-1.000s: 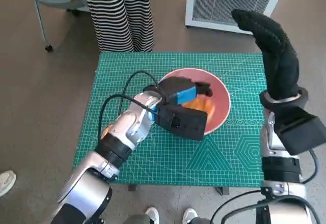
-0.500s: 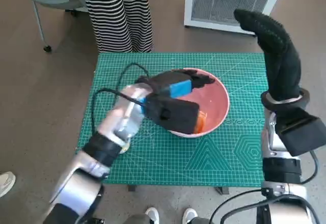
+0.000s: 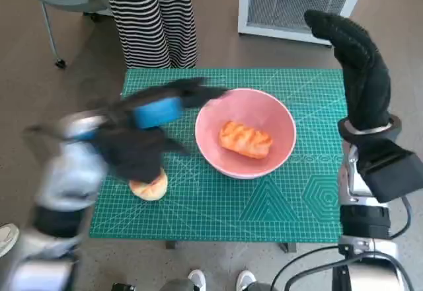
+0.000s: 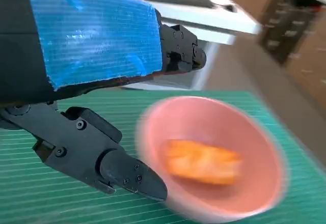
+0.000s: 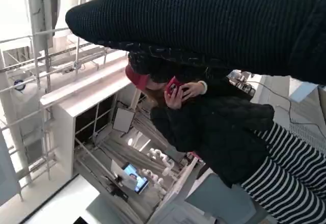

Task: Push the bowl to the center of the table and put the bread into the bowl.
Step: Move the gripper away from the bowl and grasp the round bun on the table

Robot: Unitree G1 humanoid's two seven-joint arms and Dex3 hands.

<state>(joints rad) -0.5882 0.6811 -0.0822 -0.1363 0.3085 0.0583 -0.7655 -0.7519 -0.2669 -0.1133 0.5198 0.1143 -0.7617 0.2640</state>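
A pink bowl point(image 3: 272, 113) stands near the middle of the green mat, and an orange bread point(image 3: 246, 139) lies inside it. The left wrist view shows the same bowl point(image 4: 257, 132) and bread point(image 4: 202, 161), blurred. A second, round bread point(image 3: 150, 188) sits on the mat near its left front. My left hand point(image 3: 153, 127), motion-blurred, is left of the bowl and above that round bread, fingers spread and holding nothing point(image 4: 102, 76). My right hand point(image 3: 353, 63) is raised high over the table's right side, fingers extended, empty.
The green cutting mat point(image 3: 291, 205) covers the small table. A person in striped trousers point(image 3: 152, 16) stands at the far edge; the right wrist view shows that person point(image 5: 214, 122). A white grille unit point(image 3: 301, 0) and a chair leg point(image 3: 56, 36) stand beyond the table.
My left hand has pulled out of the bowl and swung left, leaving the orange bread lying in the bowl. The right hand has stayed raised.
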